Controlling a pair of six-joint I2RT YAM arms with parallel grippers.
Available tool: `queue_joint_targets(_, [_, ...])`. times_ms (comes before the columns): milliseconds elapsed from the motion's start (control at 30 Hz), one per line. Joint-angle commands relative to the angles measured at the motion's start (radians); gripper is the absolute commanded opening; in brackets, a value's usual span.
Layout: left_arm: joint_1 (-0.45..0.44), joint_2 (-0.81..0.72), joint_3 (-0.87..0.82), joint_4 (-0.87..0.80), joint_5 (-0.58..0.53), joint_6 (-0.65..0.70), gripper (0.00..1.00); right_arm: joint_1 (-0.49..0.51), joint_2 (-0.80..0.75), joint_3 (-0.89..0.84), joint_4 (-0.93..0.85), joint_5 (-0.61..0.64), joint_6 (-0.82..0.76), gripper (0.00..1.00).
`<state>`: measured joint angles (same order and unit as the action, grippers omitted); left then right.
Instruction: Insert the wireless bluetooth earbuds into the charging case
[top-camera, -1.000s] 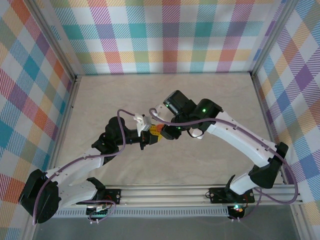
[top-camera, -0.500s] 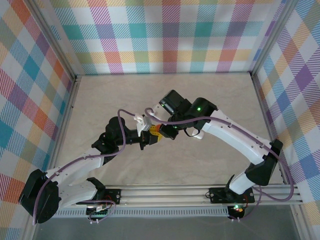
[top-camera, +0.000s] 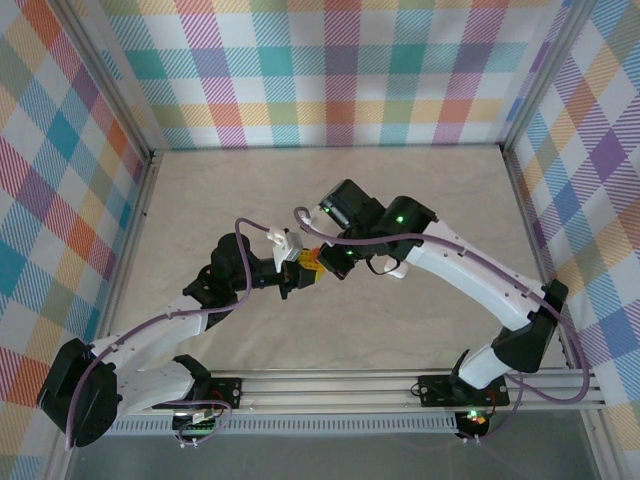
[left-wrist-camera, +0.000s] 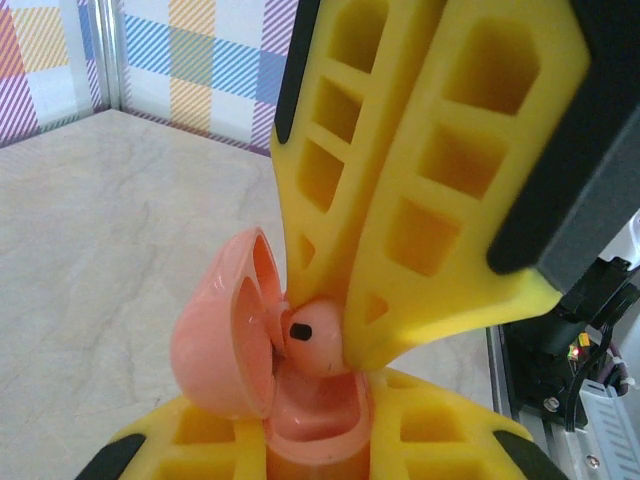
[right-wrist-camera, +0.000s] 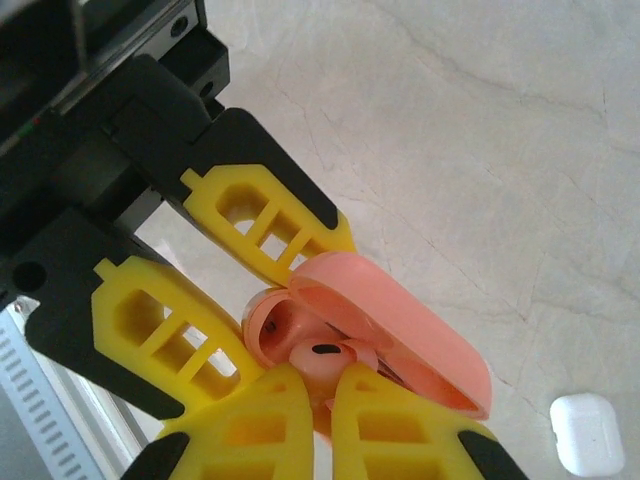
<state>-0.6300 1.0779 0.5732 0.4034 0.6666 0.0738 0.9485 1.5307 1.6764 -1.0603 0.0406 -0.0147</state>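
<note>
Well, the right gripper (right-wrist-camera: 322, 385) has its jaws clenched on one pink earbud (left-wrist-camera: 315, 335), holding it right at the mouth of the open charging case (left-wrist-camera: 215, 340). The left gripper (left-wrist-camera: 315, 445) clamps that case by its base, lid tipped back. A white case (right-wrist-camera: 587, 432) lies on the table (right-wrist-camera: 450, 120).

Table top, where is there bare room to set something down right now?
Crowded in the middle: the left gripper holds the open charging case and the right gripper pinches an earbud at its opening; a white case lies nearby. Bare table stretches from there to the back wall, and between the left arm, right arm and near rail.
</note>
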Motion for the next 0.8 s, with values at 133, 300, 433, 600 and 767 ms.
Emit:
queue_joint_targets(133, [-0.002, -0.031, 0.006, 0.086, -0.006, 0.017, 0.0, -0.017, -0.1, -0.074, 0.194, 0.016, 0.19, 0.07])
queue_joint_targets(300, [-0.001, -0.03, -0.014, 0.146, -0.045, -0.007, 0.0, -0.019, -0.197, -0.211, 0.396, 0.03, 0.323, 0.07])
queue_joint_targets(433, [-0.002, -0.027, -0.034, 0.222, -0.082, -0.048, 0.0, -0.019, -0.297, -0.378, 0.652, 0.062, 0.46, 0.07])
queue_joint_targets(600, [-0.002, -0.031, -0.047, 0.254, -0.112, -0.058, 0.0, -0.019, -0.361, -0.5, 0.861, 0.118, 0.57, 0.07])
queue_joint_targets(767, [-0.006, -0.041, -0.076, 0.312, -0.164, -0.058, 0.0, -0.019, -0.405, -0.596, 1.031, 0.163, 0.653, 0.07])
